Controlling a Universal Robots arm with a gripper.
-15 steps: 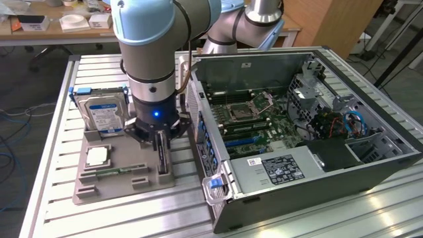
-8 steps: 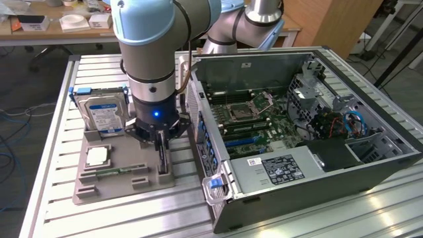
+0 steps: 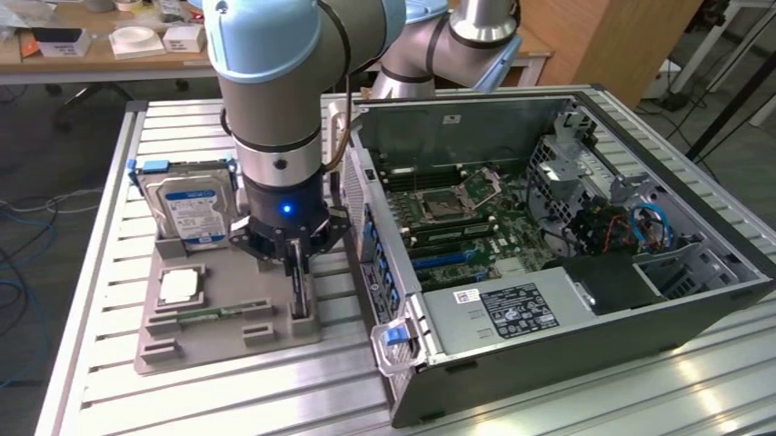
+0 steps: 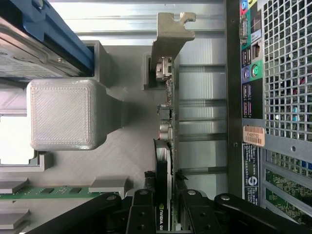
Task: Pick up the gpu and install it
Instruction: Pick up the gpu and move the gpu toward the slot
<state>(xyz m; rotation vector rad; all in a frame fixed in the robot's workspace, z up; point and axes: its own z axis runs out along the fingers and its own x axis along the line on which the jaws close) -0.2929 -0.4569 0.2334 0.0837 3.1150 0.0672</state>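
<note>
My end effector is down over the gpu, which stands on edge in a slot of the gray holder on the counter. I straddle the card near its far end from the metal bracket; I am pinching it. In the exterior view, the hard drive stands at ten o'clock from me, the memory stick lies at eight o'clock, and the opened computer case sits at three o'clock, just beside the holder.
</note>
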